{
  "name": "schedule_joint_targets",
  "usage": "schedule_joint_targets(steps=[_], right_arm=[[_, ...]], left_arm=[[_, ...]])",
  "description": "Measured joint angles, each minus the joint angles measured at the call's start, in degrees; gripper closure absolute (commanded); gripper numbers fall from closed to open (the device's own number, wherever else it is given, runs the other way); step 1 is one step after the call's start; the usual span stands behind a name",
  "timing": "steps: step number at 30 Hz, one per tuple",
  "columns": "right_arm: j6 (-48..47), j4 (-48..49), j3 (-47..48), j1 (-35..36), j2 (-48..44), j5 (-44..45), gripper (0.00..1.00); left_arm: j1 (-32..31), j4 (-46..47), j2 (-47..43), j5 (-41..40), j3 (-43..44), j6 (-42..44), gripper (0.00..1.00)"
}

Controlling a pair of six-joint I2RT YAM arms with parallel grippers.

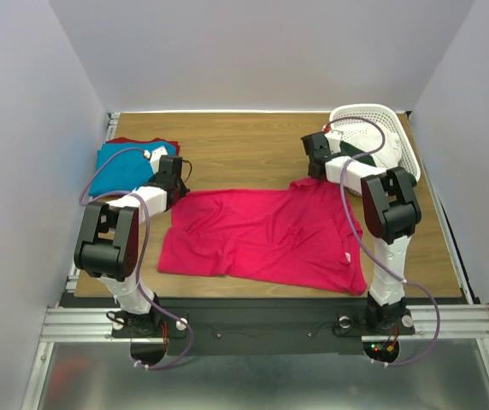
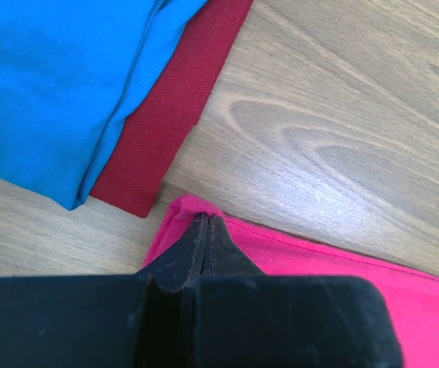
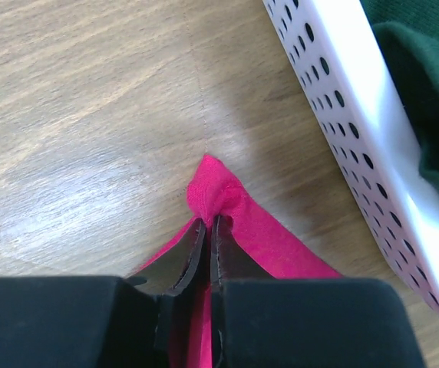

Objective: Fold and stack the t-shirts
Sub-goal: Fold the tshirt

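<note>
Closest to the lens in each wrist view are black fingers pressed together on pink cloth. The left end effector [image 2: 204, 230] is closed with the far-left corner of the crimson-pink t-shirt [image 1: 262, 235] at its tips. The right end effector [image 3: 206, 226] pinches the far-right corner into a small bunched peak.

From both grips the shirt runs back toward the arm bases. It lies spread and lightly rumpled on the tabletop [image 1: 244, 154], with its long axis left to right. Its white neck label [image 1: 345, 256] sits near the front-right corner. Each arm therefore holds the corner on its own side, and the held edge is the one farthest from the bases. My reading is that the next move lets go of this far edge, with the shirt still spread flat.

The wood is smooth and bare beyond the held edge, which leaves room to lift. The sides are tighter. The turquoise t-shirt [image 2: 51, 92] lies on the dark red t-shirt [image 2: 169, 107] just beside the left grip. The white lattice basket [image 3: 342, 100], with a dark green garment [image 3: 419, 92] inside, stands just right of the right grip. A swing outward could snag either.
</note>
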Motion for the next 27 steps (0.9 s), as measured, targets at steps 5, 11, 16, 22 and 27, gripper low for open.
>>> schedule_joint_targets(steps=[5,11,16,22,27], right_arm=[[-0.44,-0.11,-1.36,-0.02,-1.31,-0.37,0.92],[-1.84,-1.25,-7.69,-0.07,-9.6,-2.73,0.91],[-2.38,-1.81,-12.52,0.04,-15.69,-5.64,0.95],[-2.38,-4.94,-18.05,1.05,-20.85,-8.74,1.0],[-2.32,-8.85,-21.0,3.26,-26.82,-9.86,1.0]], left_arm=[[0.28,-0.15,0.0,-0.02,0.0,0.22,1.0],[0.35,-0.33,-0.52,-0.07,0.02,0.5,1.0],[0.37,-0.66,-1.38,-0.11,0.02,0.81,1.0],[0.48,-0.63,-3.3,-0.31,0.02,0.79,1.0],[0.66,-0.59,-5.55,-0.96,-0.11,0.63,1.0]])
